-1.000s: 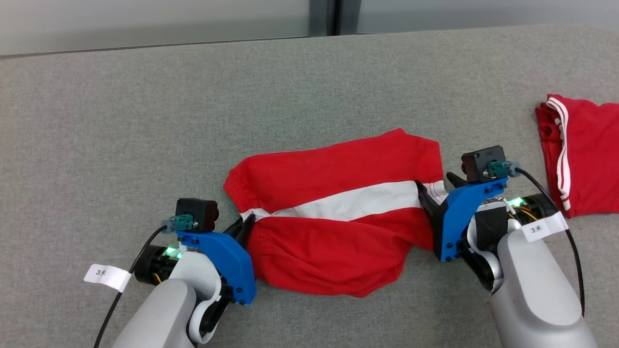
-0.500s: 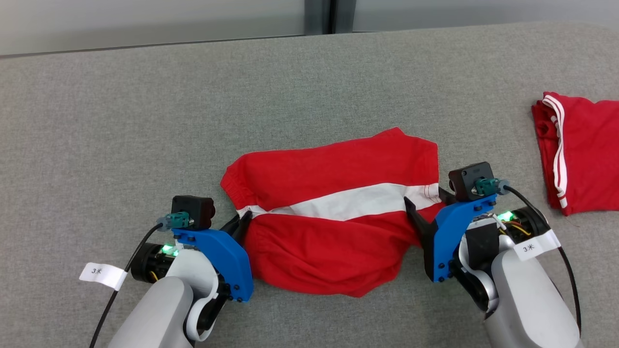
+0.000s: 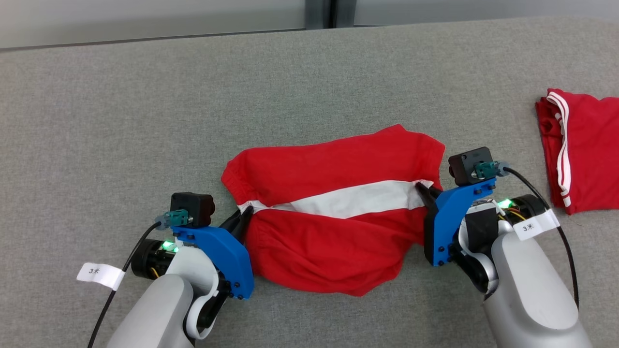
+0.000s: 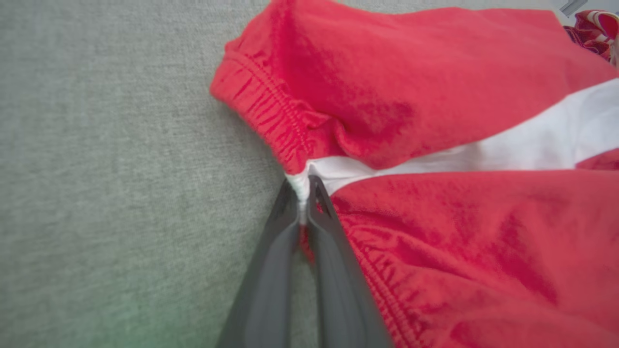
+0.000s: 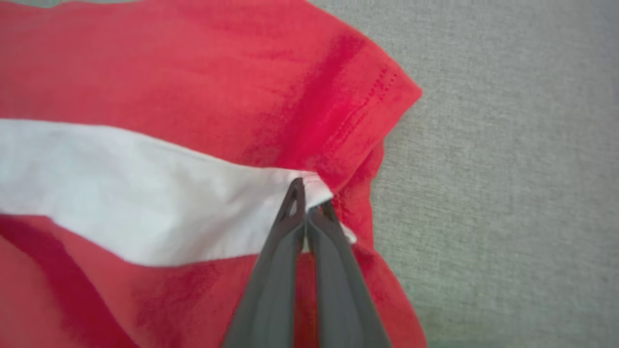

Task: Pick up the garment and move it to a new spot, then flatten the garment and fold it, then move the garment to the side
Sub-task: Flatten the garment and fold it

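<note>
Left arm: pale forearm with a blue bracket, just nearer than the garment's left end.
Right arm: pale forearm with a blue bracket, just nearer than the garment's right end.
Left gripper: fingers clenched on the garment's left end. They pinch the tip of the stripe beside the gathered waistband.
Right gripper: fingers clenched on the garment's right end. They pinch the tip of the stripe at the stitched hem.
Garment: red, lying on the table, held at both ends. Its near half is rumpled and its far half smoother.
Stripe: white, running along the garment's middle from one gripper to the other.
Second garment: red with thin white stripes, folded, well apart to the garment's right and slightly farther back.
Table: grey cloth under the garment, reaching far beyond it.
Wall: pale, far behind the garment.
</note>
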Available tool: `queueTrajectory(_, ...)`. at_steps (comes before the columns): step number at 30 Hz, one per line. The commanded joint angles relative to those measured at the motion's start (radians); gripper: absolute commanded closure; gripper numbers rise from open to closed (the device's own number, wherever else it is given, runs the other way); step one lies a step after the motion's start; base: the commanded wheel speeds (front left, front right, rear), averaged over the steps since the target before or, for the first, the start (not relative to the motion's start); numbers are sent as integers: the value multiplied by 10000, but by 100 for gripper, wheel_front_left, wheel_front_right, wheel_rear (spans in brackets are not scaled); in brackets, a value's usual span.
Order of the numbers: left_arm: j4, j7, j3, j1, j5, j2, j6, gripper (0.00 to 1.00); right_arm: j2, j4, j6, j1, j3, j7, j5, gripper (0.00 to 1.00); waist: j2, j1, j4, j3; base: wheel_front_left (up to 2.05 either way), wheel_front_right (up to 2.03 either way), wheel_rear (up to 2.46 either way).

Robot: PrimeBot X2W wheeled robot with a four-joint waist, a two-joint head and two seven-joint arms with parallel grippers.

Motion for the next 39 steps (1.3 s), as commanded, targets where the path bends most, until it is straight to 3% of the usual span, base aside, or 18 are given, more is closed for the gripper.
queueTrajectory(1,12,-92,-24,6,-28,60,-36,100,-4,23,6,-206,-92,-175,111,100,0,0,7,-36,0,0,0)
queueTrajectory(9,-1073,-1230,665,138,-807,-216,-422,100,-7,-1052,6,-3,-555,-811,736,100,0,0,0,-459,0,0,0)
queueTrajectory(14,-2525,-1573,1280,145,-1539,-64,-646,100,-191,-2764,6,276,-823,-812,1410,100,0,0,-28,-893,0,0,0)
queueTrajectory(18,-3798,-1028,1744,-88,-2358,211,-694,100,-326,-4114,6,193,-944,-700,2159,100,0,0,-27,-1049,0,0,0)
queueTrajectory(24,-5090,426,2537,-1097,-3483,780,-344,100,-645,-5151,6,-880,-1096,-564,2849,100,0,0,-32,-671,0,0,0)
queueTrajectory(27,-5048,944,2880,-2054,-3686,1058,-102,100,-623,-4922,6,-2023,-945,-733,3497,100,0,0,-143,-26,0,0,0)
queueTrajectory(31,-4555,1159,3163,-3886,-3283,1438,99,100,-1025,-4097,5,-4180,-423,-1751,3337,100,0,0,-369,1107,0,0,0)
queueTrajectory(39,-2665,-577,3420,-7032,-2073,1351,-230,100,-1441,-1391,5,-7576,516,-5589,2223,100,0,0,-587,2035,0,0,0)
